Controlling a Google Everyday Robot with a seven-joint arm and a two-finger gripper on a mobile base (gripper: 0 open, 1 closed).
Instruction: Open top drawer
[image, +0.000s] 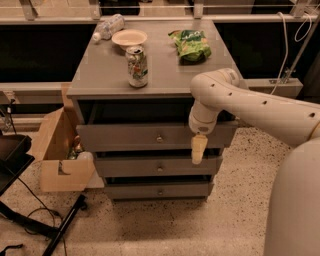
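The top drawer (125, 136) is the widest of three grey drawers in the cabinet, with a small brass knob (159, 138) at its centre. Its front panel stands forward of the two narrower fronts below, with a dark gap above it under the cabinet top. My gripper (198, 149) hangs pointing down from the white arm (240, 100). It is in front of the right part of the top drawer's front, right of the knob and apart from it. It holds nothing that I can see.
On the cabinet top (105, 75) stand a soda can (137, 66), a bowl (129, 37), a lying water bottle (107, 27) and a green snack bag (190, 45). An open cardboard box (60, 150) and black chair legs (30, 220) are at the left.
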